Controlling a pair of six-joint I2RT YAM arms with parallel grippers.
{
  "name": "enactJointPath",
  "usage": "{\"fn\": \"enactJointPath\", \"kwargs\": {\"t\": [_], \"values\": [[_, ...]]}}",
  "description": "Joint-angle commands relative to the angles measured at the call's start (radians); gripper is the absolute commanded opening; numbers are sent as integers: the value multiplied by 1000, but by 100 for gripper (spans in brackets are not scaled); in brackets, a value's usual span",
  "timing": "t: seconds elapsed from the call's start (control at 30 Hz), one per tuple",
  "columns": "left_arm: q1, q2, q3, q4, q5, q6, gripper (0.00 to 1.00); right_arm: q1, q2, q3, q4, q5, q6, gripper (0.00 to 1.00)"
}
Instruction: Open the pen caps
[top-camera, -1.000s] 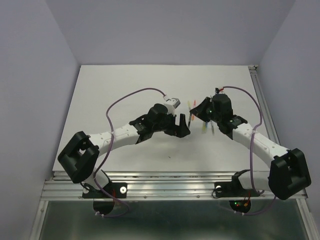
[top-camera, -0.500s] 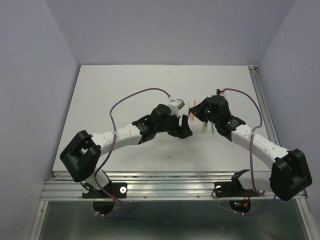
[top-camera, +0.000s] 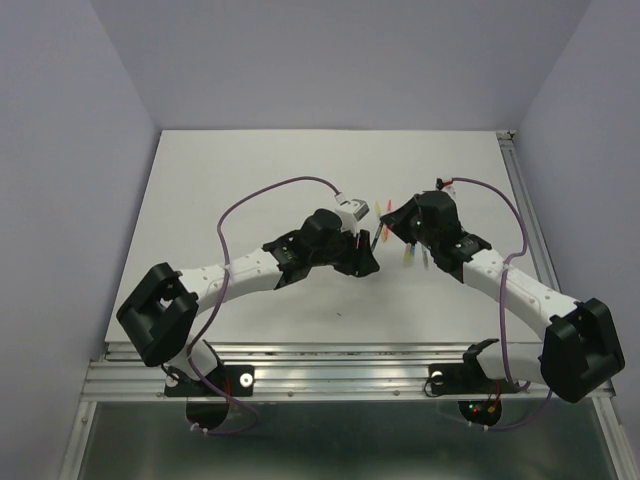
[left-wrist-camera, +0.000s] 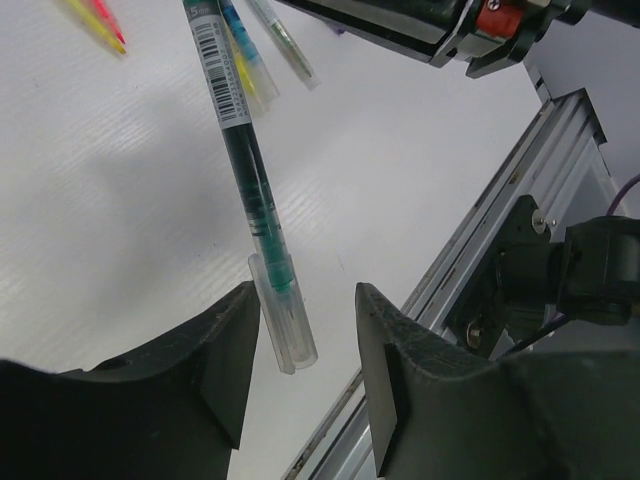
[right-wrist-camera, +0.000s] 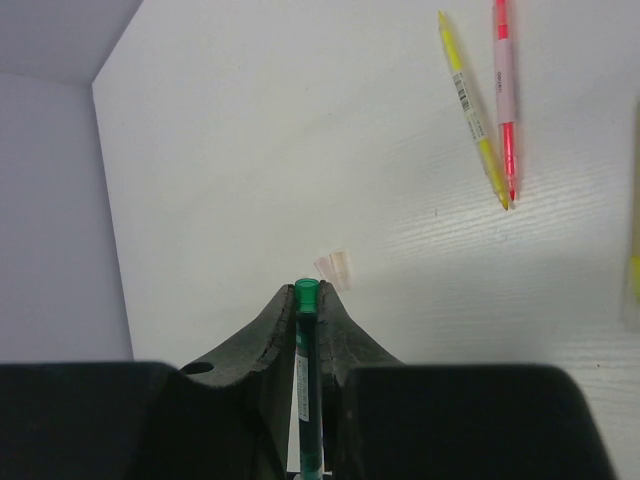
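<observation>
My right gripper (right-wrist-camera: 307, 292) is shut on a green pen (right-wrist-camera: 306, 340) whose green end sticks out past the fingertips. In the left wrist view that pen (left-wrist-camera: 245, 170) hangs down over the table. Its clear cap (left-wrist-camera: 283, 325) sits on the tip, between my open left gripper's (left-wrist-camera: 305, 350) jaws and closer to the left finger (left-wrist-camera: 215, 360). I cannot tell whether it touches that finger. In the top view the left gripper (top-camera: 368, 245) and right gripper (top-camera: 395, 222) meet over mid-table. Two loose pale caps (right-wrist-camera: 335, 268) lie on the table beyond the right fingertips.
A yellow pen (right-wrist-camera: 474, 120) and a pink pen (right-wrist-camera: 503, 90) lie side by side on the white table. More pens (left-wrist-camera: 245, 60) lie beneath the held one. The metal rail (left-wrist-camera: 520, 190) of the table's near edge lies to the right in the left wrist view.
The right gripper has turned a little with the pen and the left gripper has closed in on it. The capped tip now sits between the left jaws.
</observation>
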Motion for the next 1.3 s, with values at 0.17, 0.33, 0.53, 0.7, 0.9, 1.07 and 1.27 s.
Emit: {"fn": "enactJointPath", "kwargs": {"t": [0.17,0.33,0.53,0.7,0.9,1.07,1.27], "values": [[-15,-55,6,-24,-12,32,47,7,-29,23,8,36,2,1],[-15,-52,12,-28,-39,30,8,8,-21,23,8,-5,-15,1],[-16,-40,21,-26,-70,13,0,8,-2,11,29,-102,-28,28],[-16,-46,21,-11,-88,-7,0,10,7,-7,75,-171,-26,42],[-16,-37,27,-8,-110,-23,0,19,30,-9,100,-223,-28,40],[-16,-49,18,5,-138,-49,0,22,31,-9,106,-220,-43,9],[-16,-104,-84,8,-147,-69,0,16,60,61,48,45,-141,1]]}}
